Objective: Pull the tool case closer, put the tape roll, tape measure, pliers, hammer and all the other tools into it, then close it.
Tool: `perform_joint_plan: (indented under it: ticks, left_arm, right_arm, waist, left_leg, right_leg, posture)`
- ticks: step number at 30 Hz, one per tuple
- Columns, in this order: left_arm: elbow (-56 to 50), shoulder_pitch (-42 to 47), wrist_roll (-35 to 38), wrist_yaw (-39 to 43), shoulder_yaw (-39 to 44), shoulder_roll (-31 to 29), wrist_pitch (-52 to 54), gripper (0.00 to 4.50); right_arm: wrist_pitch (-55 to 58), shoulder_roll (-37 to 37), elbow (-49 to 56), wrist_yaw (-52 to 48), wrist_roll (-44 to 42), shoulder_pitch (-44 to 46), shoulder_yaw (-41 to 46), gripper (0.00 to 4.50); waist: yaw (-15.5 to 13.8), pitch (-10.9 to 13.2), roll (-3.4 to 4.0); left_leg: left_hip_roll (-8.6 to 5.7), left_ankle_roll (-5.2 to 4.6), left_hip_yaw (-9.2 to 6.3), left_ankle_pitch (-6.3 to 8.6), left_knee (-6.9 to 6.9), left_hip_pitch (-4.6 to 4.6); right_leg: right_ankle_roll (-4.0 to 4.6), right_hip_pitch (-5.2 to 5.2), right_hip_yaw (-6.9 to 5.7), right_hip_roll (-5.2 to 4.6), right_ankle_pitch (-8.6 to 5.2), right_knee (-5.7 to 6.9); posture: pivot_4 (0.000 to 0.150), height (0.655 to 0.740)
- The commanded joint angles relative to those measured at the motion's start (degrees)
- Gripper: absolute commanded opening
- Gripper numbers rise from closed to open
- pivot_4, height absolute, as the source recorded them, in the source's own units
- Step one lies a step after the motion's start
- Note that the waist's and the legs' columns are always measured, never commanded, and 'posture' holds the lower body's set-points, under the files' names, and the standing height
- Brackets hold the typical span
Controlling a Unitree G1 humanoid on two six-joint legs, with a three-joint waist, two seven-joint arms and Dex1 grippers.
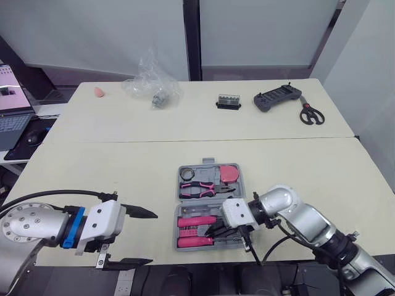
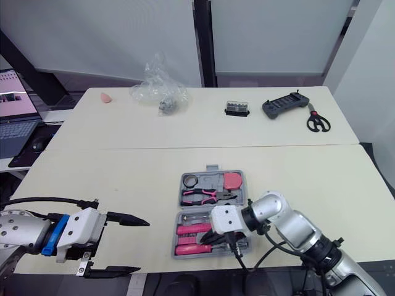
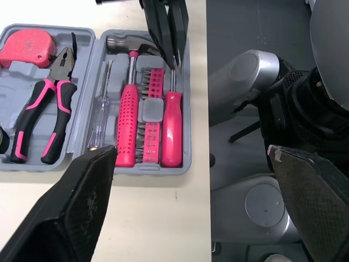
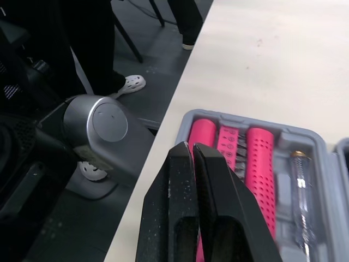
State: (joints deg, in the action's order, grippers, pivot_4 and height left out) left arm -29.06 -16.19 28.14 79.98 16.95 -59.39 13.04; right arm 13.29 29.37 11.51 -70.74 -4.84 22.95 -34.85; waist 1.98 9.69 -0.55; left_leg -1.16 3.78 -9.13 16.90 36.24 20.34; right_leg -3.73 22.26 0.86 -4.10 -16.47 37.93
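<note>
Left wrist view: grey plastic tool case [image 3: 187, 98] lies open and flat on the pale cream table [image 1: 123, 172], its near wall just beside the table's front edge. Near half holds the pink-handled hammer [image 3: 128, 125], the pink block of bits [image 3: 150, 109] and the pink-handled screwdriver [image 3: 172, 128]. Far half holds the pink-gripped pliers [image 3: 46, 114], the pink tape measure [image 3: 27, 46] and the black tape roll [image 1: 187, 174].

Right gripper [image 1: 214, 232]: fingers pressed together, tips down at the screwdriver's shaft; cannot tell whether they pinch it. Left gripper [image 1: 151, 238]: jaws spread wide, holding nothing, hovering left of the case over the front edge.

Judgement: packing looks done and closing remains. Check every tool sits fully in its recess, clear the right fingers from the tray, then fold the far half over about the hinge, steadying the near half.

Room: bare table left, right and beyond the case. No slack toward the front edge, so avoid dragging it nearer.
</note>
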Motion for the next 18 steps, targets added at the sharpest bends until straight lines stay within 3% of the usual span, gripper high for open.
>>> perform_joint_plan:
  ticks: [1, 18]
  left_arm:
    - [-1.2, -1.2, -0.1, 1.0, 1.4, -1.2, -0.8, 4.48]
    - [-2.1, -3.0, -1.3, -0.5, 1.0, -0.8, -1.6, 4.48]
  right_arm:
    - [-3.7, -1.1, -2.2, 1.6, 3.6, 0.5, -1.6, 0.00]
    - [-11.4, -2.7, -11.3, 3.2, 11.5, 2.2, -3.0, 0.00]
  waist:
    - [0.0, 0.0, 0.00]
    - [0.0, 0.0, -0.01]
  left_leg:
    - [0.00, 0.00, 0.00, 0.00, 0.00, 0.00]
    - [0.00, 0.00, 0.01, 0.00, 0.00, -0.02]
  right_leg:
    - [0.00, 0.00, 0.00, 0.00, 0.00, 0.00]
    - [0.00, 0.00, 0.01, 0.01, 0.00, 0.02]
  posture:
    - [0.150, 0.7400]
    - [0.150, 0.7400]
